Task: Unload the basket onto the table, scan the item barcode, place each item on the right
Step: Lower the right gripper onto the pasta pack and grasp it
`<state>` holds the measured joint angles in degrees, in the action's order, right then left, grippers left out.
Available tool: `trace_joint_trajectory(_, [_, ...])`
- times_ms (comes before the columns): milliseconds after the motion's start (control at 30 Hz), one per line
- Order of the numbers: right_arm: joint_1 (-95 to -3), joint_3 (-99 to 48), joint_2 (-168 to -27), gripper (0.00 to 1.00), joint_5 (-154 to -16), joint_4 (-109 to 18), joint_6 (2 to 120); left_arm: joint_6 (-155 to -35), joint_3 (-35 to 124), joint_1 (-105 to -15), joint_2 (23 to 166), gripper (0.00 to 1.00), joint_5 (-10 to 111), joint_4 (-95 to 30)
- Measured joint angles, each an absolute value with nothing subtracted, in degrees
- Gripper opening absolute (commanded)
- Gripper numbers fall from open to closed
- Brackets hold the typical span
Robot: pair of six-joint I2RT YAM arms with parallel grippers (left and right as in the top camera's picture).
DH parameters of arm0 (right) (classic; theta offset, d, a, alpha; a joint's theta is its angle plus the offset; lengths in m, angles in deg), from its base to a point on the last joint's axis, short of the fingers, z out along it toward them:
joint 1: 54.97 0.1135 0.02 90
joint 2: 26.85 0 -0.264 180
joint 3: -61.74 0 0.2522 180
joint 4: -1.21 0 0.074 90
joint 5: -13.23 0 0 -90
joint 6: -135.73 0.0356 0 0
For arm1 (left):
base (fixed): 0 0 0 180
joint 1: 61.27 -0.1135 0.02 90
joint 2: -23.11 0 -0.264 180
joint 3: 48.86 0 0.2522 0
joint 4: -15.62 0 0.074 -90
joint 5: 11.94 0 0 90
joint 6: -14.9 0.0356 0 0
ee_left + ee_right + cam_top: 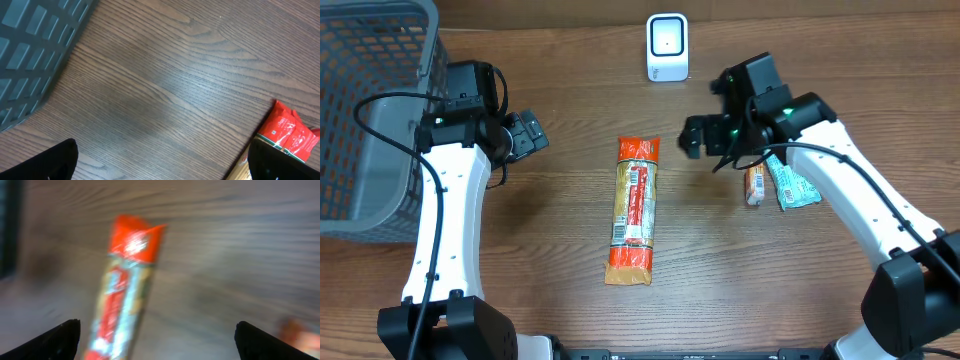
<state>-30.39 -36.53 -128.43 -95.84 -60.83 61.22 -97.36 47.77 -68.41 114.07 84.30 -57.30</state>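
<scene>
Overhead: long orange-red snack packet [633, 210] lies flat mid-way across the brown wooden tabletop [550, 250], running top to bottom, printed label strip up. Small white boxy scanner [667, 47] stands at the far edge, up-right of the packet's top end, well apart. Right tool [692, 137] is just right of that top end, not touching it. Left tool [532, 132] is off to the packet's left, near the grey plastic mesh basket [370, 110] in the left corner. 2 small items lie side by side under the right arm: small orange packet [754, 186], green-white sachet [792, 187].
</scene>
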Motion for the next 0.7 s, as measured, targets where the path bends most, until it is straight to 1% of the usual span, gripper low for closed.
trace_joint_trajectory(167, [-26.5,-35.7,-131.2,0.96,-97.6,-60.0,66.8,-97.4,47.8,-68.4,114.1,1.00,84.3,-57.3])
trace_joint_trajectory(233, [-23.7,-34.2,-131.9,0.96,-95.9,-59.0,70.5,-97.4,47.8,-68.4,114.1,1.00,84.3,-57.3])
trace_joint_trajectory(267, [-22.4,-33.4,-132.0,1.00,-95.3,-58.3,71.7,-97.4,47.8,-68.4,114.1,1.00,84.3,-57.3])
trace_joint_trajectory(400, [-16.8,-31.1,-132.4,1.00,-93.8,-56.0,77.0,-97.4,47.8,-68.4,114.1,1.00,84.3,-57.3])
trace_joint_trajectory(433, [-15.4,-30.8,-132.4,0.98,-93.7,-55.6,78.5,-97.4,47.8,-68.4,114.1,1.00,84.3,-57.3])
trace_joint_trajectory(500, [-12.8,-30.3,-132.4,0.70,-93.3,-54.5,80.6,-97.4,47.8,-68.4,114.1,1.00,84.3,-57.3])
trace_joint_trajectory(533, [-11.7,-30.0,-132.4,0.59,-93.1,-54.0,81.7,-97.4,47.8,-68.4,114.1,1.00,84.3,-57.3])
trace_joint_trajectory(600, [-9.6,-29.5,-132.4,0.50,-91.6,-53.6,83.1,-97.4,47.8,-68.4,114.1,1.00,84.3,-57.3])
trace_joint_trajectory(633, [-8.8,-29.4,-132.4,0.48,-90.6,-53.6,83.8,-97.4,47.8,-68.4,114.1,1.00,84.3,-57.3])
trace_joint_trajectory(700, [-6.9,-29.3,-132.5,0.47,-86.9,-53.5,86.0,-97.4,47.8,-68.4,114.1,1.00,84.3,-57.3])
